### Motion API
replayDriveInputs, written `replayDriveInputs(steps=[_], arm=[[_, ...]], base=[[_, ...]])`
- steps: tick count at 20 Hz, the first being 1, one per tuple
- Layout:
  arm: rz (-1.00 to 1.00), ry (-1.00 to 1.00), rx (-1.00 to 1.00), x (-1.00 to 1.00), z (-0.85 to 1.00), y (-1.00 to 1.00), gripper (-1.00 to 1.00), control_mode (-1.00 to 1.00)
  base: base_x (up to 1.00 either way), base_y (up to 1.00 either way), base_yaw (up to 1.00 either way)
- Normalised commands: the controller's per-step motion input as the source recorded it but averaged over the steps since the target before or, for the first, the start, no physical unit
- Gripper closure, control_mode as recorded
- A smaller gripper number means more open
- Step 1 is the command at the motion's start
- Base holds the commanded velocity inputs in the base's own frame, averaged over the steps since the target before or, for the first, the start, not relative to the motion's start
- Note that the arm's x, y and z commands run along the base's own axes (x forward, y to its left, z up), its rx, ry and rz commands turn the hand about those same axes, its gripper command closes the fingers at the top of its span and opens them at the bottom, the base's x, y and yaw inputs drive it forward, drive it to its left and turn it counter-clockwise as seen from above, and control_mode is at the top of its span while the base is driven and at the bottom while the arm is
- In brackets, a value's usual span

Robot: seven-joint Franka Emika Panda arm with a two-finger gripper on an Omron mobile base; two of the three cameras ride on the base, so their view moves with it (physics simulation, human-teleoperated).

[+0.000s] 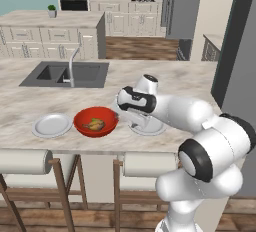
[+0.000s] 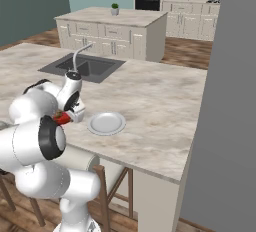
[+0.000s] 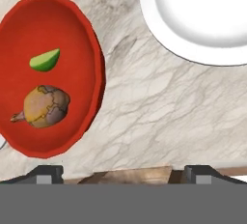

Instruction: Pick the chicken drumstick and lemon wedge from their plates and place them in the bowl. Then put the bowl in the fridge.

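Hand view: golden-brown chicken drumstick point(image 3: 44, 106) beside yellow-green lemon wedge point(image 3: 45, 60) inside glossy red bowl point(image 3: 72, 20), jaws spread wide, empty.

A: The bowl point(image 3: 72, 35) looks glossy red, like glazed ceramic or plastic; the plate point(image 3: 202, 20) beside it is smooth, white and faintly shiny.

B: And the tabletop point(image 3: 144, 107)?

A: Veined marble, polished smooth. The chicken drumstick point(image 3: 46, 106) has a cracked, rough brown skin; the lemon wedge point(image 3: 45, 60) is matt yellow-green.
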Motion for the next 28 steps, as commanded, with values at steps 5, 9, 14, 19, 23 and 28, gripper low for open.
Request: replayDriveInputs(steps=[5, 9, 14, 19, 23, 28], arm=[[0.0, 0.0, 0.0, 0.38, -0.12, 0.02, -1.0, -1.0], [0.0, 0.0, -0.01, 0.23, -0.21, 0.0, -1.0, -1.0], [0.0, 0.0, -0.03, 0.23, -0.26, 0.09, -1.0, -1.0], [-0.01, 0.0, -0.02, 0.3, -0.27, 0.11, -1.0, -1.0], [0.0, 0.0, 0.0, 0.28, -0.25, 0.04, -1.0, -1.0], [0.0, 0.0, 0.0, 0.33, -0.19, 0.05, -1.0, -1.0]], base=[[0.0, 0.0, 0.0], [0.0, 0.0, 0.0], [0.0, 0.0, 0.0], [0.0, 0.0, 0.0], [0.0, 0.0, 0.0], [0.0, 0.0, 0.0]])
